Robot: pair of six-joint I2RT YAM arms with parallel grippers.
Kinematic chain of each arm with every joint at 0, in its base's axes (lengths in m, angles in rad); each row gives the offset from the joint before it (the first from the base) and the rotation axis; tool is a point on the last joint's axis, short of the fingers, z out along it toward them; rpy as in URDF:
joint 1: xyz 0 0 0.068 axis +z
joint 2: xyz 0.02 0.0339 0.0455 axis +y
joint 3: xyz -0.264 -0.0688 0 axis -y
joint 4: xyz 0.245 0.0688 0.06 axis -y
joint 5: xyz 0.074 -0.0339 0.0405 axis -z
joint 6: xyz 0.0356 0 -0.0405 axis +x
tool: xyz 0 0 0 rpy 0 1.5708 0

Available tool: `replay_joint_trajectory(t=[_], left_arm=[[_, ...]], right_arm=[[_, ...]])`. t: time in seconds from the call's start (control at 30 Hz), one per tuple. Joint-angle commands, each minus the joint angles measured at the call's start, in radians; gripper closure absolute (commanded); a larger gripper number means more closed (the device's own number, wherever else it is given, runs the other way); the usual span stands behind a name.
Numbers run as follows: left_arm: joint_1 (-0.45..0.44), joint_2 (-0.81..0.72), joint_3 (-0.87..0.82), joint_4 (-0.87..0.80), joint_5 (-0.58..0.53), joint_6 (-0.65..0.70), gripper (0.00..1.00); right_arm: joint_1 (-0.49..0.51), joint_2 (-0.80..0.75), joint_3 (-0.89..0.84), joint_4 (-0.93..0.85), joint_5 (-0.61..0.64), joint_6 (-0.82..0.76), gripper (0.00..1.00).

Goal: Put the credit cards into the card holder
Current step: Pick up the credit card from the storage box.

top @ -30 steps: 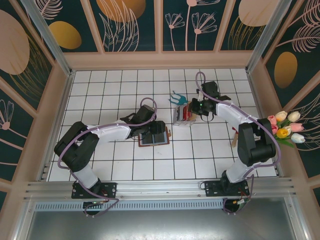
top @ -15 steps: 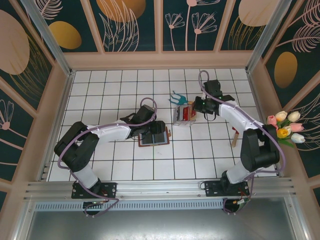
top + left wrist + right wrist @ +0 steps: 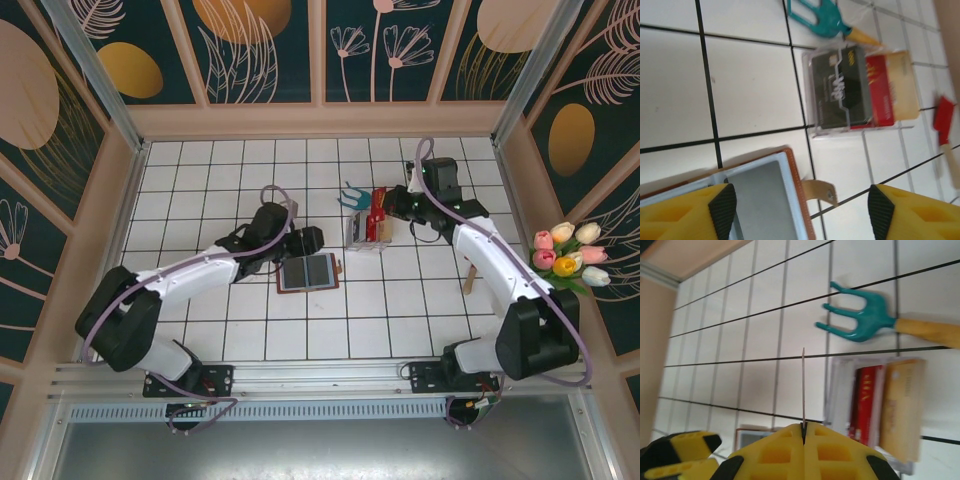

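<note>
Card holder (image 3: 308, 272): reddish-brown, lying open and flat on the white tiled table (image 3: 200, 330). Its grey pockets face up, and a small closing tab juts from its right side.

Left gripper (image 3: 306, 240): at the card holder's far edge, yellow fingers (image 3: 722, 210) spread wide, gripping nothing.

Clear plastic box (image 3: 352, 240): beyond and to the right of the card holder, apart from it. Credit cards (image 3: 882, 90) lie overlapped inside it, one black, one red, one tan.

Right gripper (image 3: 803, 429): at the box's far right corner, fingers pressed together on a single red card (image 3: 378, 198). From the wrist view the card shows edge-on as a thin line. Whether it is clear of the box cannot be told.

Garden fork (image 3: 352, 196): teal head, tan handle, on the tiles just beyond the box.
</note>
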State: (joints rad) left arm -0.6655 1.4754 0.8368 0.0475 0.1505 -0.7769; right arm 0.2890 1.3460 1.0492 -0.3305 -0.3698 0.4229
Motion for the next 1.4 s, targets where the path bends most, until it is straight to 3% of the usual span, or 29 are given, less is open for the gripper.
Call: replay_joint_trajectory(t=[0.0,0.17,0.33,0.5,0.67,0.97,1.17,1.23,1.37], left_arm=[[0.052,-0.047,-0.052,0.119,0.131,-0.068,0.26],[0.106,-0.050,-0.147,0.415,0.350,-0.233,0.23],[0.129,-0.035,-0.188,0.654,0.479,-0.354,0.22],[0.129,-0.028,-0.182,0.680,0.503,-0.358,0.26],[0.129,-0.018,-0.183,0.720,0.529,-0.372,0.52],[0.129,-0.041,-0.191,0.691,0.525,-0.345,0.86],[0.129,-0.040,-0.192,0.681,0.536,-0.335,0.90],[0.129,-0.037,-0.191,0.672,0.537,-0.329,0.89],[0.129,-0.037,-0.191,0.641,0.530,-0.318,0.80]], right_arm=[[0.056,-0.031,-0.027,0.068,-0.059,0.052,1.00],[0.126,-0.028,-0.101,0.250,-0.230,0.148,1.00],[0.167,-0.030,-0.113,0.326,-0.320,0.175,1.00],[0.172,-0.023,-0.128,0.388,-0.387,0.207,0.99],[0.178,0.000,-0.131,0.433,-0.422,0.238,0.98],[0.189,0.034,-0.131,0.447,-0.442,0.243,0.90],[0.190,0.056,-0.135,0.476,-0.509,0.238,0.86],[0.192,0.063,-0.129,0.469,-0.506,0.233,0.93],[0.191,0.060,-0.138,0.464,-0.485,0.226,0.96]])
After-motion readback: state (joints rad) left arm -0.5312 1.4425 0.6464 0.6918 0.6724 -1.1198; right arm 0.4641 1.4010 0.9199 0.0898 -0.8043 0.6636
